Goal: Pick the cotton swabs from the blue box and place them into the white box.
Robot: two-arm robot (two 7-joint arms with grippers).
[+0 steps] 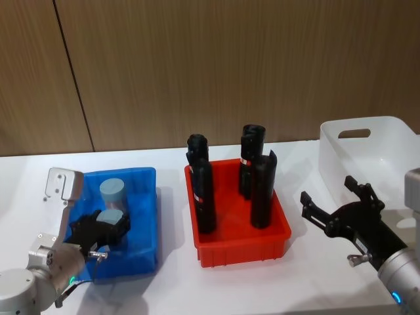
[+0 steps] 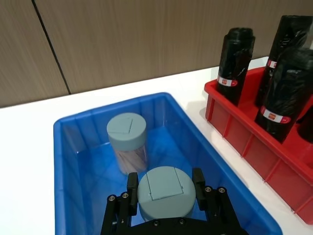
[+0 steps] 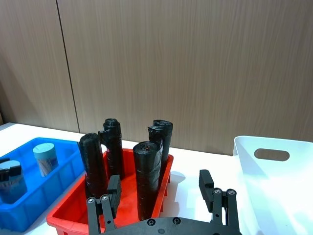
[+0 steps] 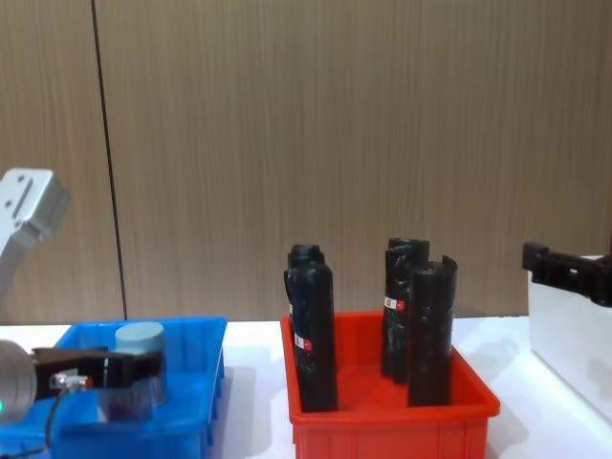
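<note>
While the left gripper [image 1: 110, 226] clasps one cotton swab jar [image 2: 166, 191] between its jaws inside the blue box [image 2: 73, 147], body hidden under its lid, the right gripper [image 1: 326, 188] gapes near the white box [image 1: 394, 141].

Your left fingers [image 2: 198, 182], closed on one cotton swabs jar [image 2: 166, 192], have a second jar [image 2: 127, 139] standing just beyond them and the blue box [image 2: 73, 166] walls on either side, so only upward is open, while the red bin [image 1: 243, 248] of tall black cylinders [image 1: 262, 190] stands between them and the white box [image 1: 387, 157].
</note>
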